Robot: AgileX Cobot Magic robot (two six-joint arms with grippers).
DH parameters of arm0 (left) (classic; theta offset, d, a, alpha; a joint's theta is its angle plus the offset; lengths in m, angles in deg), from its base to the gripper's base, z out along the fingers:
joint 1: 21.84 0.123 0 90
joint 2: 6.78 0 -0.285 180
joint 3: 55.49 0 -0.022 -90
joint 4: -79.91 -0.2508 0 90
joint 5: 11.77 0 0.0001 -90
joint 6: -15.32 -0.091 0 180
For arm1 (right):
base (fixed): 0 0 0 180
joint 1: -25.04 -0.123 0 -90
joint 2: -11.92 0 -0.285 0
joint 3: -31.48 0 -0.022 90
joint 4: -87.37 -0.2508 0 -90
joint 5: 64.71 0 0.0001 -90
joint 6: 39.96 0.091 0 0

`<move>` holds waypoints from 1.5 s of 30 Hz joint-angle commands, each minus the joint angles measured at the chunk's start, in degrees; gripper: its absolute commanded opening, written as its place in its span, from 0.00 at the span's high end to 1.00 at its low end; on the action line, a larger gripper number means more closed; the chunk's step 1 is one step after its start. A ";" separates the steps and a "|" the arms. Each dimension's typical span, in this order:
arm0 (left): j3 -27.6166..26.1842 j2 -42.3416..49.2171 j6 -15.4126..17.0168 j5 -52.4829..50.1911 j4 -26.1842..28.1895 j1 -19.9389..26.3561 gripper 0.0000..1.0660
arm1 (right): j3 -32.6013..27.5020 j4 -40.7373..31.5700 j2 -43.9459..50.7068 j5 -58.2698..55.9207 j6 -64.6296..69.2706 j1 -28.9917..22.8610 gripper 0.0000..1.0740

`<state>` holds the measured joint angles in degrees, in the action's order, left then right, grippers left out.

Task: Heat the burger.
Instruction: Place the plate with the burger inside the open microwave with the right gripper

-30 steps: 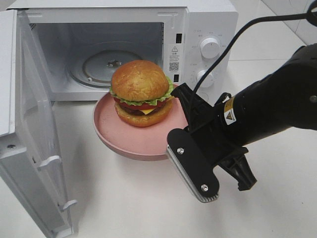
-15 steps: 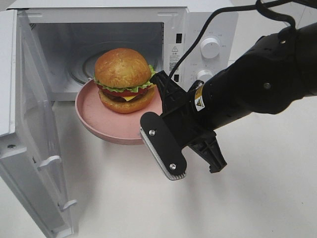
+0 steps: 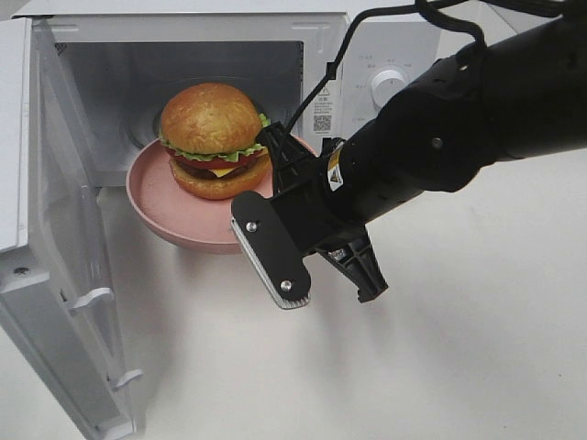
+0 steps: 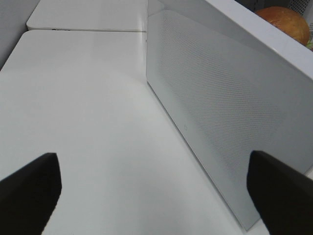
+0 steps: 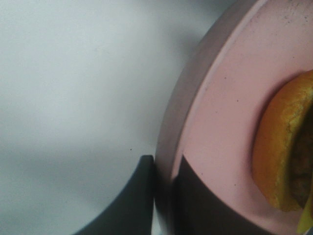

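Note:
The burger (image 3: 213, 137), with a golden bun, lettuce, tomato and cheese, sits on a pink plate (image 3: 156, 206). My right gripper (image 3: 273, 163) is shut on the plate's near right rim and holds it off the table at the mouth of the open microwave (image 3: 385, 55). In the right wrist view the right gripper (image 5: 164, 196) pinches the plate's rim (image 5: 215, 112), one finger under it and one on top, beside the burger's lower bun (image 5: 279, 147). My left gripper (image 4: 154, 196) stands open behind the microwave door (image 4: 220, 107), with the bun's top (image 4: 286, 22) showing over the door's edge.
The microwave door (image 3: 55, 229) is swung wide open on the left, its edge reaching toward the table's front. The cavity (image 3: 110, 92) is grey inside. Two knobs (image 3: 389, 84) sit on the control panel, close to my right arm (image 3: 459, 128) and its cable.
My right arm has carried the plate and burger leftward and back, from in front of the cavity's right part to the cavity's mouth. The left gripper's earlier state is not shown.

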<state>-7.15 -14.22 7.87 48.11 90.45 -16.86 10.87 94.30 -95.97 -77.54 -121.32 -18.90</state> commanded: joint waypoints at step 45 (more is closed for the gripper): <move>0.00 1.15 -0.06 -0.40 0.06 -0.34 0.08 | 31.00 6.59 -20.51 -5.61 13.92 0.11 1.00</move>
<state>-7.15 -14.22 7.87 48.11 90.45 -16.86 40.55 100.09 -117.34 -85.73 -107.91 -18.85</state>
